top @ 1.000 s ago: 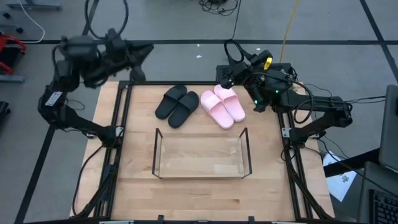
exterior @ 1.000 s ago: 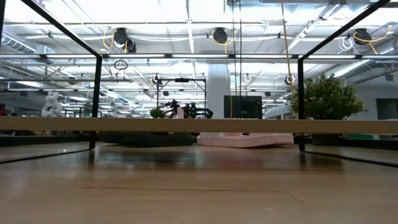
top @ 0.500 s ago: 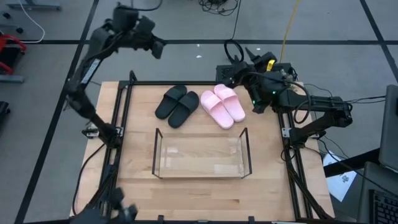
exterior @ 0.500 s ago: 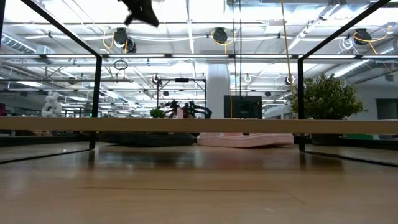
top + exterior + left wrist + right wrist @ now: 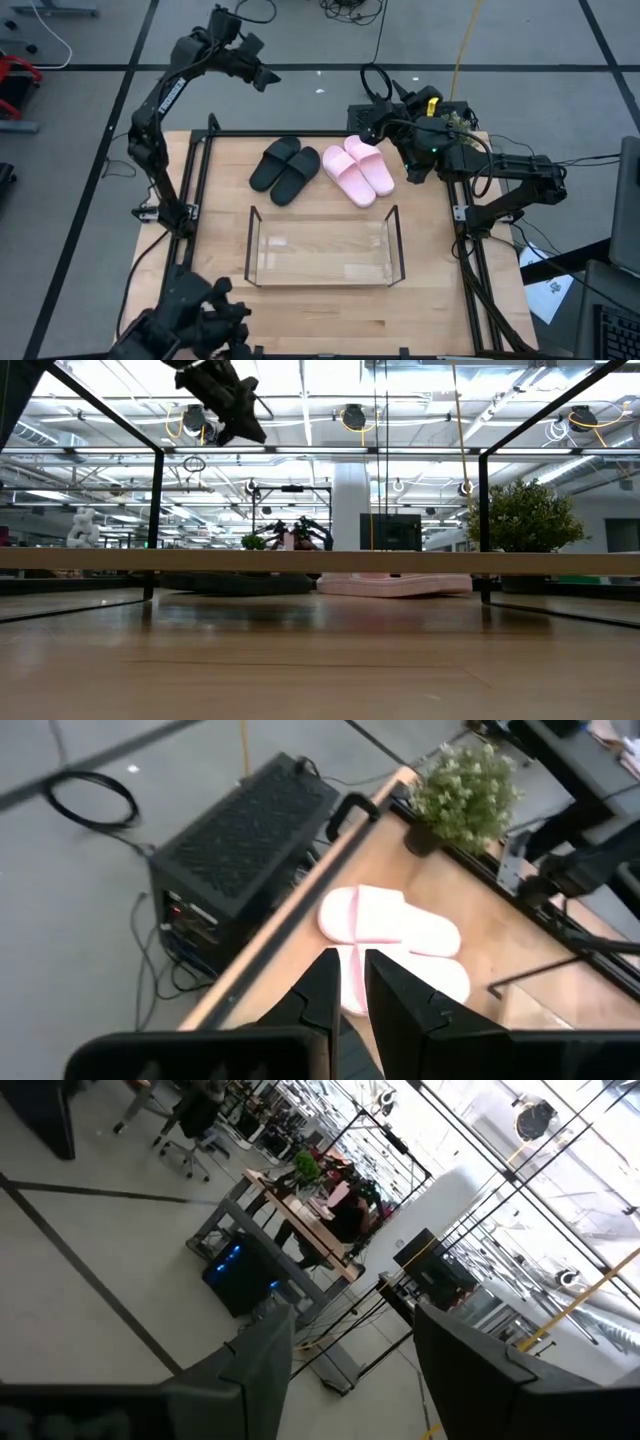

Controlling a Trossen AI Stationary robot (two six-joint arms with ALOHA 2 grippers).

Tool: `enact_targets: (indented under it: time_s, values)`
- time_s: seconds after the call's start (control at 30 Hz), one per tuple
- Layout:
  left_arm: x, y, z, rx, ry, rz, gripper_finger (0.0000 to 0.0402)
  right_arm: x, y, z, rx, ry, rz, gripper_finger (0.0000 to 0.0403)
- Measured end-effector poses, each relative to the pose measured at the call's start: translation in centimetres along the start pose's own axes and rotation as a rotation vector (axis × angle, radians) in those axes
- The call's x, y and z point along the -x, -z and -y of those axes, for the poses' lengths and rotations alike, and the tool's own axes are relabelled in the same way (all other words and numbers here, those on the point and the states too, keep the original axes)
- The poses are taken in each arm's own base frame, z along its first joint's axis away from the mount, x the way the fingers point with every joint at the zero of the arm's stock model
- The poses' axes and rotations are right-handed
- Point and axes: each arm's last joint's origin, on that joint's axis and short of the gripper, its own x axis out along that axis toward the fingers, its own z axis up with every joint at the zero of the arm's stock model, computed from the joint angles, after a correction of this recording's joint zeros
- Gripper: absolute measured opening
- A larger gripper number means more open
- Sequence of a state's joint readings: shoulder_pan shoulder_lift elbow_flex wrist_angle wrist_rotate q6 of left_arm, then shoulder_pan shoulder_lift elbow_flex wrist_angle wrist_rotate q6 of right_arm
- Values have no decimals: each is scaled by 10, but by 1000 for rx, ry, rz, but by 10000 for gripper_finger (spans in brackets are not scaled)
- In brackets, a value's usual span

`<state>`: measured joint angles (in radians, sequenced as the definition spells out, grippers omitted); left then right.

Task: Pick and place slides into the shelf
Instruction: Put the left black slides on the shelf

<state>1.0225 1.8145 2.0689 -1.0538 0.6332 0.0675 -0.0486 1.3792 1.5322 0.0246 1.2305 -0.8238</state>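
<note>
Nothing has been picked up yet, so the step in hand looks like the approach to a first sandal. Nearest the bottom of the high view, the shelf sits in the lower middle of the bench, its clear tray holding nothing. A dark piece of the rig shows at the frame's lower left corner.

Above the shelf, in the middle of the frame, lie the 4 slides: the black pair to the left, the pink pair to the right, the 2 pairs just beside each other and apart from the shelf's far rail. No sandal is touched.

Farther up, the right pincer hangs at the upper right, just past the pink pair at the bench's far edge, its fingers half open and holding nothing; its wrist view looks out into the room. The left pincer is raised in the upper left beyond the bench, fingers nearly together, nothing between them, pointing toward the pink pair.

The next move probably calls for one pincer to drop onto a sandal, grip its strap, then lift it over the shelf's thin wire end frame. The pairs lie close together, so a neighbour may get nudged.

Beyond the bench stands a black box, and on the bench's far right corner a small potted plant.
</note>
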Motion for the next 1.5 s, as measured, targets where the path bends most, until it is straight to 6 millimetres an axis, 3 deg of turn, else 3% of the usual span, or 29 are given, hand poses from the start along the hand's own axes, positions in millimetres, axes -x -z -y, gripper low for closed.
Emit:
enact_targets:
  time_s: [0.17, 0.43, 0.73, 0.9, 1.07, 1.5]
  values:
    - [-26, 8, -18, 59, 9, -93, 47, 0, 0, 0, 0, 0, 0, 196]
    - [-71, 40, -46, 54, -69, -414, 47, 0, 0, 0, -1, 0, 0, 196]
    - [-94, 48, -44, -21, -17, -484, 47, 0, 0, 0, -1, -1, 1, 196]
    - [-99, 49, -34, -51, -31, -510, 47, 0, 0, 0, -1, -1, 1, 196]
    - [-102, 58, -21, -99, -154, -670, 47, 0, 0, 0, -1, -1, 1, 196]
    - [-114, 62, 43, -296, -189, -739, 47, 0, 0, 0, 3, -1, 0, 196]
